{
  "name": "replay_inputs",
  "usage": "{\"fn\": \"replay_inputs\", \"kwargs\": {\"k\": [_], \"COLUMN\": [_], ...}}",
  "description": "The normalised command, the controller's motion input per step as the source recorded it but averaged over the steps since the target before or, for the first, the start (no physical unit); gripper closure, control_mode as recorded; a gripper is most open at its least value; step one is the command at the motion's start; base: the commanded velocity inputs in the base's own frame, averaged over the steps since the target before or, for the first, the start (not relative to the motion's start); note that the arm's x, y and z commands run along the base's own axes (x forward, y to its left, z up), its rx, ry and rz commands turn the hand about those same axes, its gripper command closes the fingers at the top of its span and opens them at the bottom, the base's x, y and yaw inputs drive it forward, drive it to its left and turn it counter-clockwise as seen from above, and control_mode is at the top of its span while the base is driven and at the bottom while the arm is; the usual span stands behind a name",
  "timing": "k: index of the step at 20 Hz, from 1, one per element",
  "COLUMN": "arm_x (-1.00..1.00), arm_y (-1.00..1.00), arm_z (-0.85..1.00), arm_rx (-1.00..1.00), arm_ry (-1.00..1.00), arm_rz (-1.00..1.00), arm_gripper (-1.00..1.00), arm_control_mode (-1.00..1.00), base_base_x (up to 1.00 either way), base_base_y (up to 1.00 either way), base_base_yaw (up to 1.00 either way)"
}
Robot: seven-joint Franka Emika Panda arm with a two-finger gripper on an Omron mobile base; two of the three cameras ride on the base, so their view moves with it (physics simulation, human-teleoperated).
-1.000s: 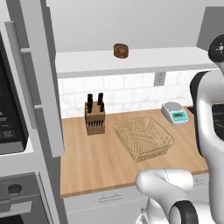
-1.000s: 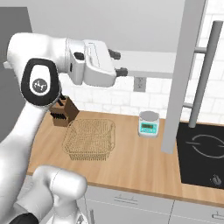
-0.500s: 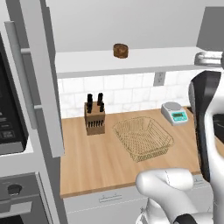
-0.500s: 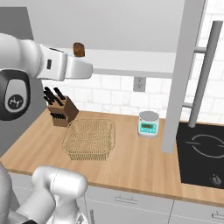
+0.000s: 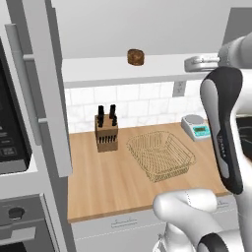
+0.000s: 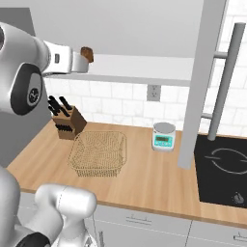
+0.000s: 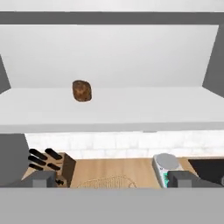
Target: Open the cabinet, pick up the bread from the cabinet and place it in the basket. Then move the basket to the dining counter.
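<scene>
The bread (image 7: 82, 90) sits alone on the white shelf of the open cabinet (image 5: 147, 69), upper left of centre in the hand view. It looks light, soft and crushable, so a gentle pinch across its middle seems best. The gripper (image 7: 111, 179) faces it from well back, jaws spread wide and empty.

In the right base view the arm covers the left part of the bread (image 6: 88, 53). In the hand view the basket (image 7: 107, 182) shows just its upper rim, the rest cut off below. The cabinet (image 5: 47, 93) doors run past the top edge of both base views. The stovetop (image 6: 223, 176) is cropped at the right edge.
</scene>
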Motion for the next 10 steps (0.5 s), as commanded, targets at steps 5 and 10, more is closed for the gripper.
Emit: {"fn": "replay_inputs", "kwargs": {"k": [5, 10], "arm_x": [0.53, 0.48], "arm_y": [0.35, 0.33], "arm_z": [0.0, -0.02], "arm_rx": [0.0, 0.0], "arm_ry": [0.02, -0.01], "arm_rz": [0.17, 0.14], "arm_gripper": [-1.0, -1.0], "arm_control_mode": [-1.0, -1.0], "base_base_x": [0.0, 0.0], "base_base_y": [0.0, 0.0], "base_base_yaw": [0.0, 0.0]}}
